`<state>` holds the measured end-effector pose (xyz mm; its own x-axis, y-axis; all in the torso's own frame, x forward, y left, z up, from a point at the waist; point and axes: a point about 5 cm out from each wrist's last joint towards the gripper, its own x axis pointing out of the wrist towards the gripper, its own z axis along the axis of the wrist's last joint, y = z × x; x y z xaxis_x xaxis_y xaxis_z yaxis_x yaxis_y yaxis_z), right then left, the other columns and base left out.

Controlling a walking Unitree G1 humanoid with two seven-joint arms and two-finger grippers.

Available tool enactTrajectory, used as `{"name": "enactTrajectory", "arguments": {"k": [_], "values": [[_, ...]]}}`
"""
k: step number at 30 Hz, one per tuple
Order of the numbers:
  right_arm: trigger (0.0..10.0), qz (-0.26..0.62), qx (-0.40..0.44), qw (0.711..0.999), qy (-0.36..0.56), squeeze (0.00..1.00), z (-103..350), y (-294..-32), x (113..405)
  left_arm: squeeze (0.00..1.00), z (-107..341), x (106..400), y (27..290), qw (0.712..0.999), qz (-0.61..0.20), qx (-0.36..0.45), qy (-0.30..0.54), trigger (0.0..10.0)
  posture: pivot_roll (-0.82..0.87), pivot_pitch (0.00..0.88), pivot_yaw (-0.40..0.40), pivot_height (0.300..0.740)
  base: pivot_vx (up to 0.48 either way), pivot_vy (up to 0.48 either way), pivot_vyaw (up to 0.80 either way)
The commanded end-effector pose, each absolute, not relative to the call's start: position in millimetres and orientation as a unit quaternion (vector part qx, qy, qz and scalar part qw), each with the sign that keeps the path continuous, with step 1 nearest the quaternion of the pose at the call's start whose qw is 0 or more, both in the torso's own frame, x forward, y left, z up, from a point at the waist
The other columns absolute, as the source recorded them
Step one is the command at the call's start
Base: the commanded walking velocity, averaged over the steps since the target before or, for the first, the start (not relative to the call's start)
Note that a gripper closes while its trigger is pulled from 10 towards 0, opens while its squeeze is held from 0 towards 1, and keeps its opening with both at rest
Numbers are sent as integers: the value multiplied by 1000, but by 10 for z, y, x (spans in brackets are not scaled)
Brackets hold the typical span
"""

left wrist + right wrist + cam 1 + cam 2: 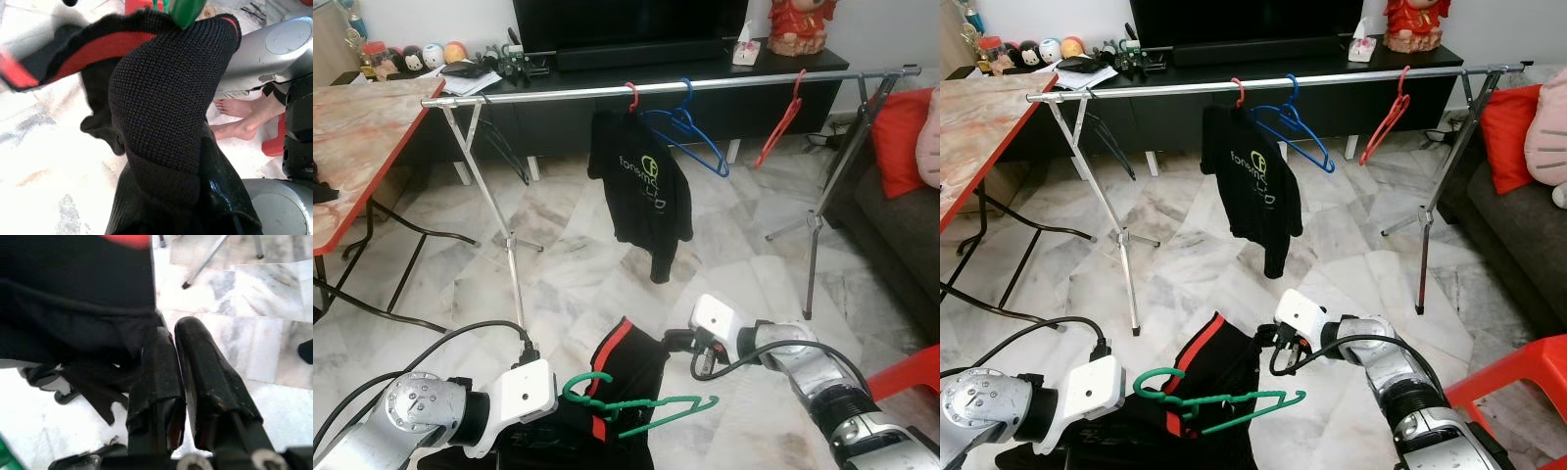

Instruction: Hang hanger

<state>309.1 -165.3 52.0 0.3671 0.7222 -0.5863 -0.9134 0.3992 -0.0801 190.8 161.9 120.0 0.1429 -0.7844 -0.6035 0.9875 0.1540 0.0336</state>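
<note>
Left end effector (570, 399) clamped on green hanger (641, 408) carrying black-red garment (625, 367), low before rail (666, 86). Right end effector (171, 340) closed beside garment edge. Black shirt (641, 176) hangs on rail.

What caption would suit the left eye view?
The left gripper holds a black-and-red garment on a green hanger before a clothes rail.

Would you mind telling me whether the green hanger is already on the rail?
Not yet. The green hanger sits low with the black-and-red garment, between both grippers, well below the rail.
</note>
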Motion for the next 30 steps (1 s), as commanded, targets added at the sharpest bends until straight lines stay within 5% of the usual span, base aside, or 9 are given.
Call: {"name": "enactTrajectory", "arguments": {"k": [1, 11, 12, 16, 21, 30], "values": [[10000, 525, -200, 791, 241, 1000, 545, -1657, 3082, 0, 1225, 1925, 1603, 720, -617, 226, 223, 10000, -57, 39, 38, 740, 0, 0, 0], [10000, 545, -204, 773, 252, 1000, 544, -1683, 3061, 0, 1228, 1922, 1596, 718, -620, 225, 222, 10000, -57, 39, 38, 740, 0, 0, 0], [10000, 520, -217, 790, 240, 0, 599, -1708, 3134, 0, 1220, 1926, 1603, 716, -619, 230, 225, 10000, -57, 37, 40, 740, 0, 0, 0], [10000, 425, -263, 844, 195, 0, 846, -1864, 3382, 0, 1186, 1932, 1620, 711, -618, 240, 234, 10000, -59, 37, 44, 740, 0, 0, 0], [10000, 403, -251, 865, 162, 0, 1077, -1942, 3502, 0, 1168, 2003, 1601, 722, -605, 250, 222, 10000, -65, 37, 49, 740, 0, 0, 0], [10000, 453, -232, 854, 109, 0, 1282, -1787, 3542, 0, 1334, 2222, 1363, 789, -586, 140, 119, 10000, -63, 36, 55, 740, 0, 0, 0]]}}
